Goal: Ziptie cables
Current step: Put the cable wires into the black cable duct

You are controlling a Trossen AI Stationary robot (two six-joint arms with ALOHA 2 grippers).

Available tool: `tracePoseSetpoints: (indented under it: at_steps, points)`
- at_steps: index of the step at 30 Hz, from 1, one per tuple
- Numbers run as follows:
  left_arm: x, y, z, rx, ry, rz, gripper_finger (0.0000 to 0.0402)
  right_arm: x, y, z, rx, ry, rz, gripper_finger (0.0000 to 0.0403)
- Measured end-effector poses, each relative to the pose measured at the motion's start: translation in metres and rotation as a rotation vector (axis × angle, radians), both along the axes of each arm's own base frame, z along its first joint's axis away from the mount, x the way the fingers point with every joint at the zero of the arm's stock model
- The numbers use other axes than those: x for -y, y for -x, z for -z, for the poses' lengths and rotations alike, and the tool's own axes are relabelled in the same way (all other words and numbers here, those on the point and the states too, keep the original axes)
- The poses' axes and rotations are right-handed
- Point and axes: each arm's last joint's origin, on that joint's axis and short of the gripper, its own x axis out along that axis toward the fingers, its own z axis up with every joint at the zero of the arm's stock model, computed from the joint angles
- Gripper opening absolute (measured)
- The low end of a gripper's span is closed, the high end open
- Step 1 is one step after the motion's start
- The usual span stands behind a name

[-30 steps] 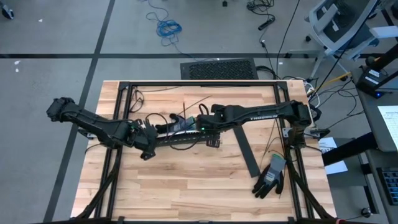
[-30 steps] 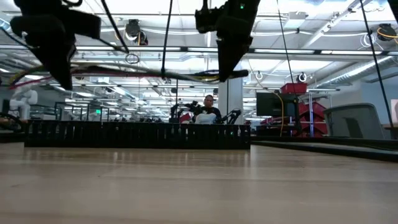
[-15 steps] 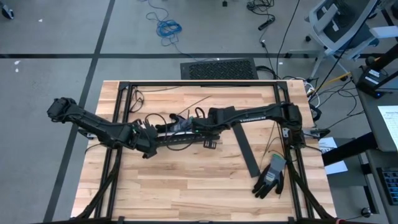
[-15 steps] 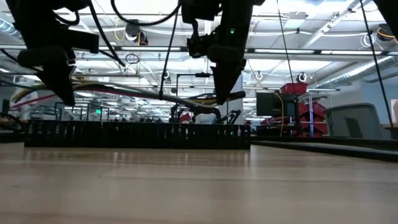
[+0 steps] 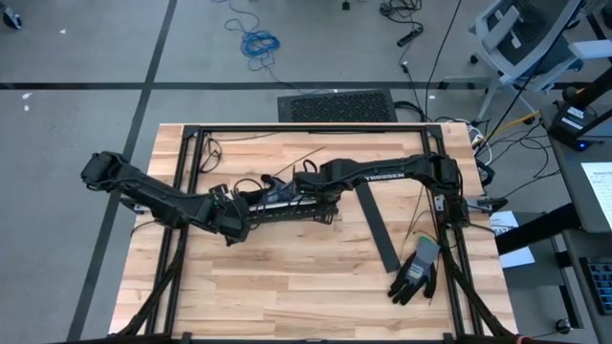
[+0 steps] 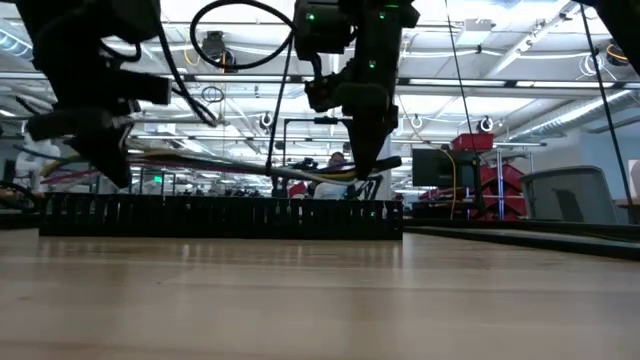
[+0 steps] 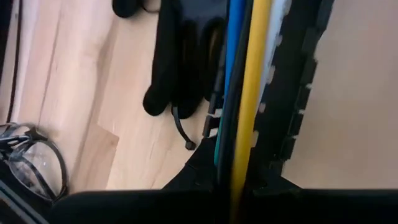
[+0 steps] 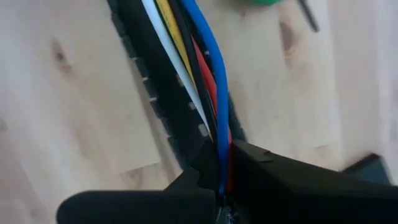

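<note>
Left gripper (image 5: 232, 216): clenched on one end of the cables (image 6: 240, 165), near the counter's (image 5: 287, 287) middle, toward its left edge.
Right gripper (image 5: 308, 182): clenched on the other end, near the counter's centre.
Cables: strung between both grippers, held just above the black slotted duct (image 6: 220, 217); judged: kept taut and gathered so a tie can go round, or so the bundle can drop into the duct.
High view: shows arm layout, loose duct cover (image 5: 380, 229) and glove (image 5: 417, 272) toward the right front corner; bundle mostly hidden by arms.
Low view: shows gap between bundle and duct.
Wrist views: show strand colours, white, yellow, red, blue, pinched at each grip.
</note>
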Motion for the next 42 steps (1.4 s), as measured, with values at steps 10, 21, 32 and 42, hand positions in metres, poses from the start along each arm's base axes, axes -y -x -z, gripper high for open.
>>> tracePoseSetpoints:
  at_steps: [10, 21, 32, 42]
  points:
    - [0.004, -0.012, 0.023, -0.105, -0.036, 0.027, 0.0014, 0.013, 0.001, 0.003, -0.001, -0.126, 0.011, 0.0]
    - [0.005, -0.013, 0.024, -0.152, -0.009, 0.129, 0.0014, 0.016, -0.004, 0.023, -0.037, -0.246, -0.055, 0.0]
    - [0.006, -0.013, 0.024, -0.168, 0.025, 0.164, 0.0013, 0.017, -0.01, 0.04, -0.058, -0.236, -0.072, 0.0]
    - [0.006, -0.02, 0.033, -0.197, 0.068, 0.222, 0.0013, 0.016, -0.01, 0.04, -0.063, -0.228, -0.069, 0.0]
